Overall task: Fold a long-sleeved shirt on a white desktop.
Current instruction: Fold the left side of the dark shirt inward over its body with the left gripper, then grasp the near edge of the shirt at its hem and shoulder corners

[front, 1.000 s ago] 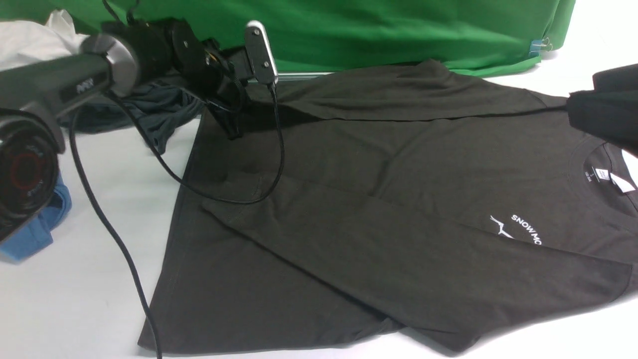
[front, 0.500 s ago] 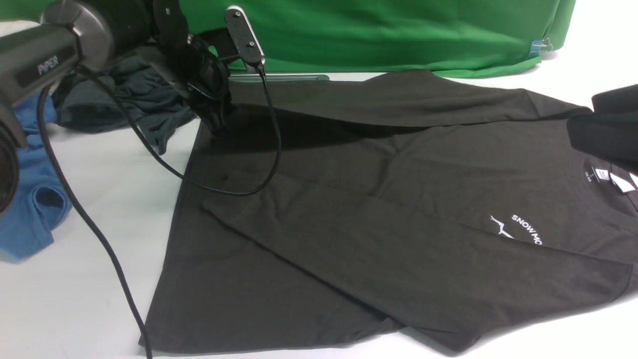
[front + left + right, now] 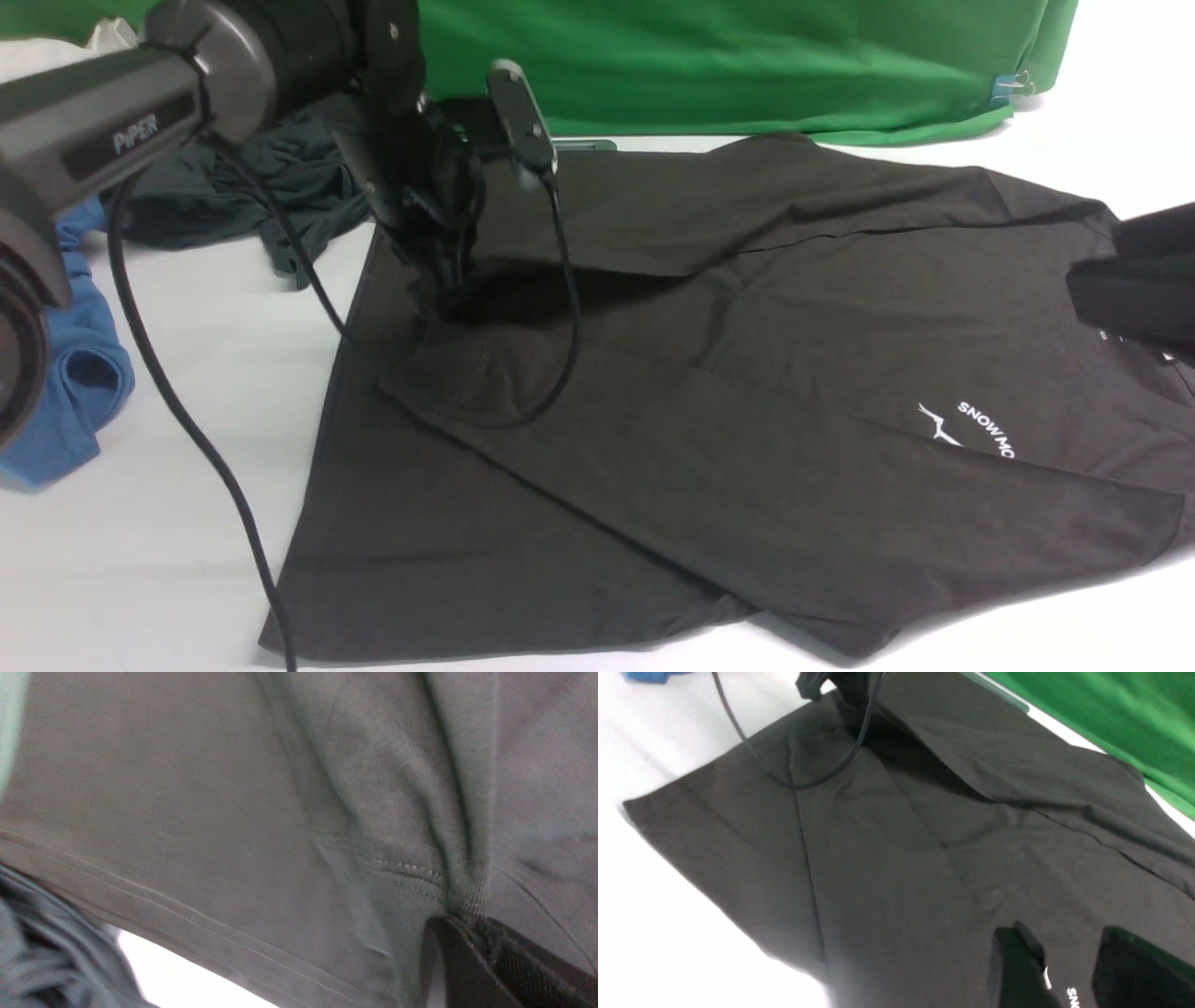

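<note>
Left hand (image 3: 441, 285) clenched on ribbed cuff (image 3: 416, 826) of dark brownish-black cotton shirt (image 3: 747, 439); right hand (image 3: 1066, 961) released. Sleeve fold likely underway; next, lay cuff flat across the body.

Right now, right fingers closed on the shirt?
No, the right fingers stand apart; the long-sleeved shirt shows flat through the gap.

The dark brownish-black long-sleeved shirt (image 3: 747, 392) lies spread on the white desk (image 3: 140, 560), collar to the right, part of its white print showing. Its near sleeve (image 3: 747, 485) lies folded diagonally across the body; the far sleeve's ribbed cuff (image 3: 411, 872) is held up off it.
</note>
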Motion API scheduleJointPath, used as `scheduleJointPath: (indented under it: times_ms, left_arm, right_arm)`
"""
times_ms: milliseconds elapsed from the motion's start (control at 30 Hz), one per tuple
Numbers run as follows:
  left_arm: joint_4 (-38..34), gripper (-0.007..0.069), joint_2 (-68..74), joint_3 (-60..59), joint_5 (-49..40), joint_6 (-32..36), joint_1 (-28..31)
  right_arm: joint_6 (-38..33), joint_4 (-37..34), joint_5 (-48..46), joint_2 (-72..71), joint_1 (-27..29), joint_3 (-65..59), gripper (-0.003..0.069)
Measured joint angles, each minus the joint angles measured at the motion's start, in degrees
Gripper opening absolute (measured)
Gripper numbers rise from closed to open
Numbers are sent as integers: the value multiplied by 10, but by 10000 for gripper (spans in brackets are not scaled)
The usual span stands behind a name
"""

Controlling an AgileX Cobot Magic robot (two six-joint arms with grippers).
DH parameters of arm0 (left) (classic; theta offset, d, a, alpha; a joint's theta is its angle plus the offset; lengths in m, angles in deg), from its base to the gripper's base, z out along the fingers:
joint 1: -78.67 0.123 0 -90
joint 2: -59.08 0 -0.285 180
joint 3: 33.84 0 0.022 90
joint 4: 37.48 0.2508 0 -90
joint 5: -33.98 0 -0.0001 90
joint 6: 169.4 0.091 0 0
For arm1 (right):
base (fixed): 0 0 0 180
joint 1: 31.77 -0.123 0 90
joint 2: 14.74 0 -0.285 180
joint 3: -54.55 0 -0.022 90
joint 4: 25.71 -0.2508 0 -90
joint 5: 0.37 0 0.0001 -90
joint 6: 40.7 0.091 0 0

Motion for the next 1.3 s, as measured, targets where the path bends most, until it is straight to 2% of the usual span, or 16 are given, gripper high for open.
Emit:
scheduleJointPath:
  times_ms: [133, 367, 500, 633, 733, 800, 833, 867, 933, 1000, 1133, 1167, 1233, 1300]
  left_arm:
    - [37, 23, -16, -32, -4, -24, -2]
    - [41, 49, -27, -35, -28, -45, -2]
    - [24, 191, -28, -45, -37, -53, -2]
    - [14, 439, -32, -45, -57, -68, -2]
    - [6, 523, -53, -47, -52, -98, -5]
    - [8, 519, -68, -48, -47, -130, -10]
    - [16, 475, -90, -48, -41, -169, -21]
    - [22, 418, -108, -48, -40, -196, -31]
    - [17, 256, -142, -50, -44, -229, -52]
    - [-17, 84, -195, -68, -43, -248, -78]
    - [-55, 20, -276, -128, -20, -266, -108]
    - [-65, 14, -324, -175, 5, -276, -120]
    - [-72, 13, -362, -216, 22, -283, -127]
    - [-107, 12, -446, -306, 75, -290, -135]
  right_arm:
    - [0, 0, -11, 0, 0, 0, 238]
    - [0, 1, -13, 0, 0, 0, 238]
    - [0, 1, -14, 0, 0, 0, 238]
    - [3, 1, -14, 2, 0, 0, 239]
    - [20, 8, -15, 17, 0, 0, 240]
    - [31, 15, -15, 27, 0, 0, 240]
    - [55, 35, -15, 52, 0, 0, 240]
    - [68, 42, -14, 67, 1, 0, 240]
    - [90, 69, -8, 117, 10, 0, 240]
    - [98, 79, 7, 184, 48, 6, 240]
    - [92, 79, 19, 265, 114, 27, 240]
    - [76, 74, 24, 308, 149, 45, 240]
    - [58, 69, 33, 341, 168, 65, 240]
    - [6, 61, 64, 412, 191, 112, 240]
